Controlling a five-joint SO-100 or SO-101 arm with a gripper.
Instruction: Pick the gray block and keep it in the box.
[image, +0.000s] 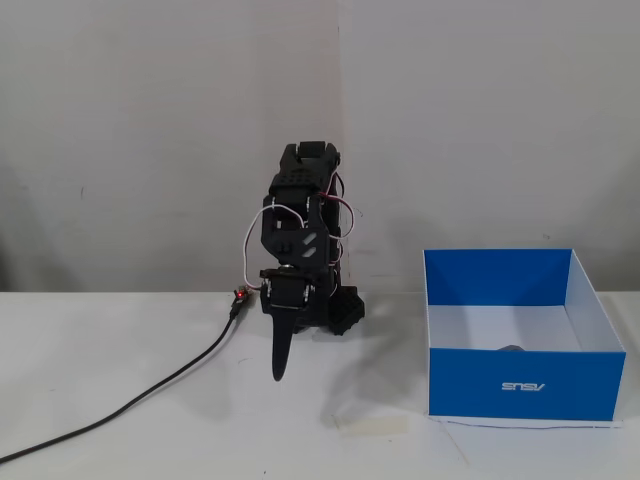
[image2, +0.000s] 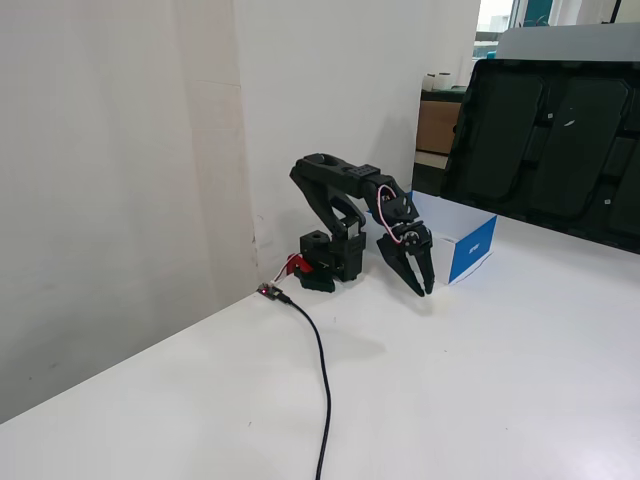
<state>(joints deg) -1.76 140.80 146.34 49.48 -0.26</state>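
The blue box (image: 527, 385) with a white inside stands on the table at the right in a fixed view. Only the dark top of the gray block (image: 510, 348) peeks over its front wall. In the other fixed view the box (image2: 471, 249) sits behind the arm and the block is hidden. My gripper (image: 278, 374) hangs point-down over bare table, well left of the box. Seen from the side, the gripper (image2: 424, 291) has its fingers a narrow gap apart with nothing between them.
A black cable (image: 150, 395) runs from a small red-lit connector (image: 240, 295) by the arm's base (image2: 330, 262) to the table's front left. A pale tape patch (image: 372, 426) lies on the table. Large black panels (image2: 560, 140) stand behind the box.
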